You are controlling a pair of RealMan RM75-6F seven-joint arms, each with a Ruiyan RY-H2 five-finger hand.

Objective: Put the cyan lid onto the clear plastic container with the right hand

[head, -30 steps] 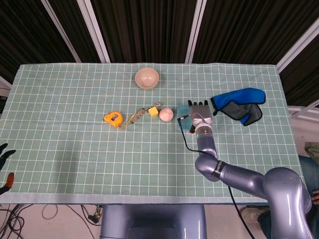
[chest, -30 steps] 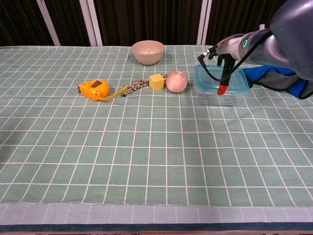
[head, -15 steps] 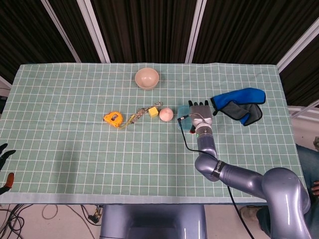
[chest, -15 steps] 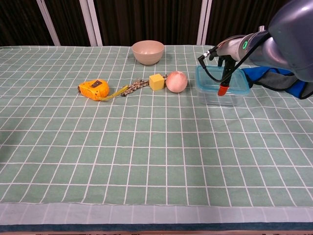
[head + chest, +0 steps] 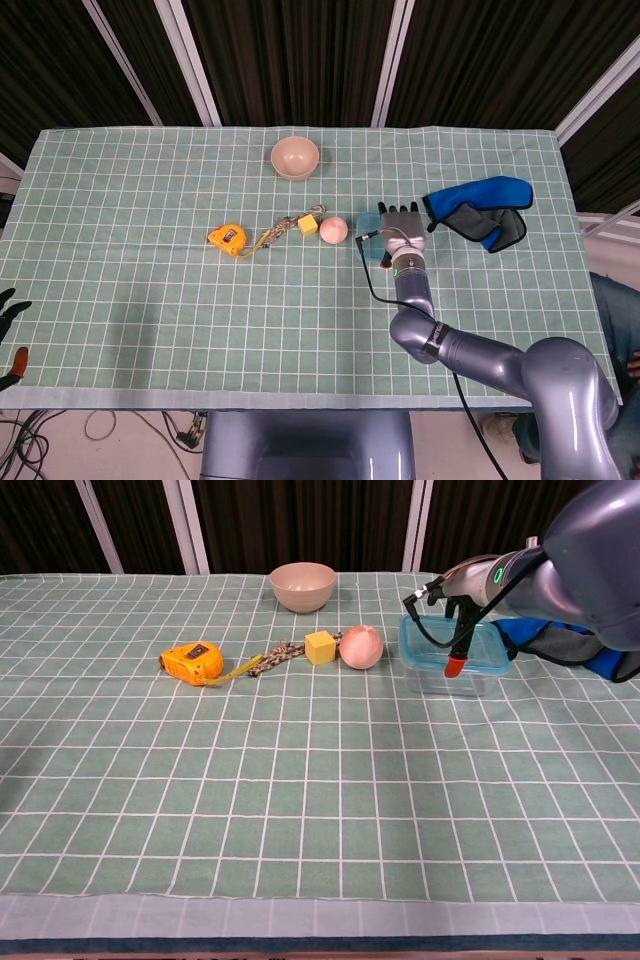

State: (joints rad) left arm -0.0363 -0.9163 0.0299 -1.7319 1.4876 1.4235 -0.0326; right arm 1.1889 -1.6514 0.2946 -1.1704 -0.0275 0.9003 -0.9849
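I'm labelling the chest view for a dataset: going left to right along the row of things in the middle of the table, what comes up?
Orange tape measure → braided rope → yellow cube → peach-coloured ball → clear plastic container with the cyan lid → blue cloth.

a lab - checked cloth table (image 5: 300,810), dark curtains (image 5: 280,60) behind.

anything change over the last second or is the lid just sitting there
Almost nothing changed. The right hand stays over the cyan lid, which rests on top of the clear plastic container as before; whether it is pressed fully shut cannot be told. Only the arm's elbow shifted slightly. The tape measure, yellow cube, pink ball, bowl and blue glove have not moved.
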